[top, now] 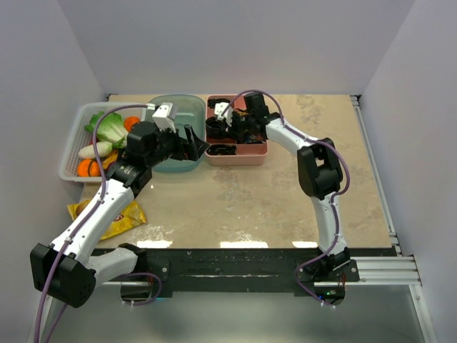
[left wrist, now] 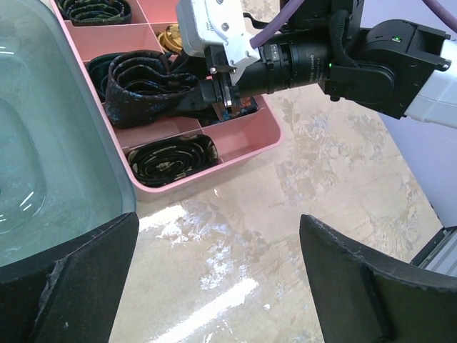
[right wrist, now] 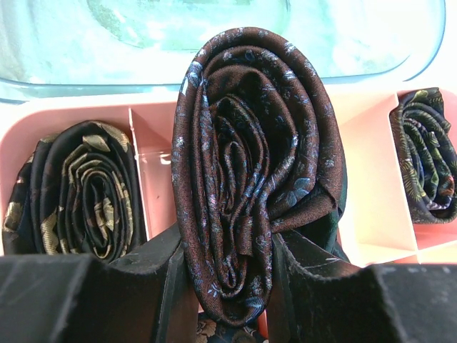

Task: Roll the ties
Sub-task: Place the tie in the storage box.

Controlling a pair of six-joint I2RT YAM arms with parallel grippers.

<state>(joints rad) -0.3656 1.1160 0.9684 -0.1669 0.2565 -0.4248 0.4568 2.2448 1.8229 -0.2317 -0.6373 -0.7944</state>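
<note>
Overhead, plain white walls [top: 235, 43] close in three sides of the table [top: 250, 207]. Its top is beige and mottled like stone, glossy enough to throw bright glare near the front edge.

Both arms reach toward the far side. At far left sits a white basket [top: 69, 153] of vegetables [top: 108, 131], with a yellow snack bag [top: 123, 218] lying nearer on the table. Beside the basket is a clear teal tub [top: 178, 114], and touching its right side is a pink tray [top: 235, 158] split into compartments.

The left gripper [left wrist: 218, 221] hovers above the bare table just in front of the tub and tray, its jaws spread wide with nothing between them.

The right gripper [right wrist: 232, 264] is over the middle of the tray, pinching the brown tie [right wrist: 250, 164] at the lower edge of its roll. That tie is dark maroon-brown, sprinkled with tiny pale blue flecks and flowers. It is wound into a thick spiral, squashed to a tall oval that stands on edge, with the layers showing at the end. It sits low at a middle compartment; whether it rests on the bottom cannot be told.

A black tie with tan figures [right wrist: 78, 193] lies rolled in the compartment nearer the arm bases. Another dark rolled tie [right wrist: 425, 157] with muted green and reddish marks fills one farther off. A small gold item [left wrist: 171, 36] shows in another compartment, too small to identify.
</note>
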